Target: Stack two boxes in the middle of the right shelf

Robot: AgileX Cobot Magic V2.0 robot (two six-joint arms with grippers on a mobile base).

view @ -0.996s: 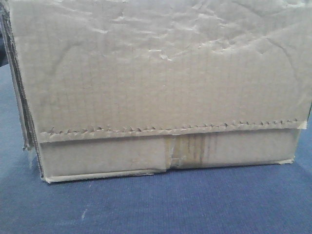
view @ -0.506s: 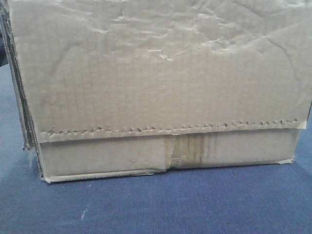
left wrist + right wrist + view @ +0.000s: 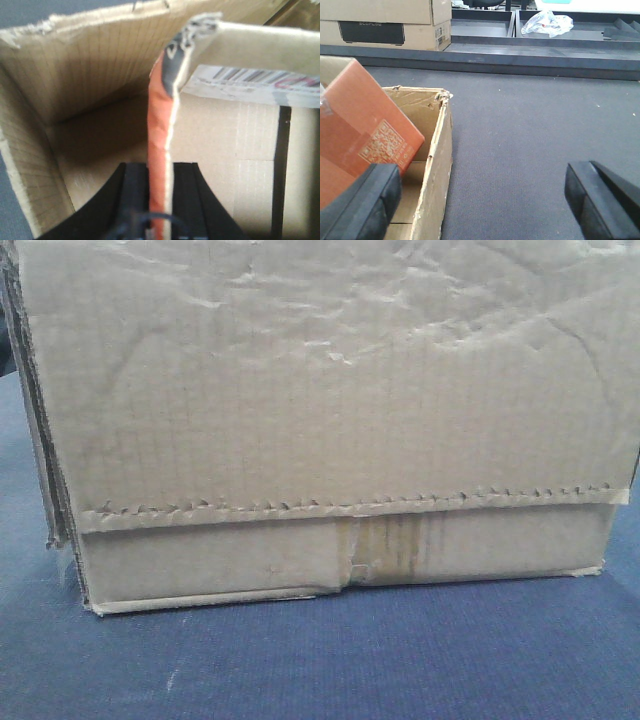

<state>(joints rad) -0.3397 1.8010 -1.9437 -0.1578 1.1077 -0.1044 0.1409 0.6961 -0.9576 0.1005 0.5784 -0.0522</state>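
Left hand (image 3: 159, 175) clamped on the orange box inside the cardboard box (image 3: 330, 420), right hand (image 3: 482, 205) spread wide over the tabletop (image 3: 530, 125); we'd seat it on the right wall (image 3: 437, 165) before lifting.

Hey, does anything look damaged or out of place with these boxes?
The cardboard box in the front view has a wrinkled face and a split, peeling bottom edge. The open box in the wrist views has a ragged, torn rim; the left gripper clamps the orange box inside it.
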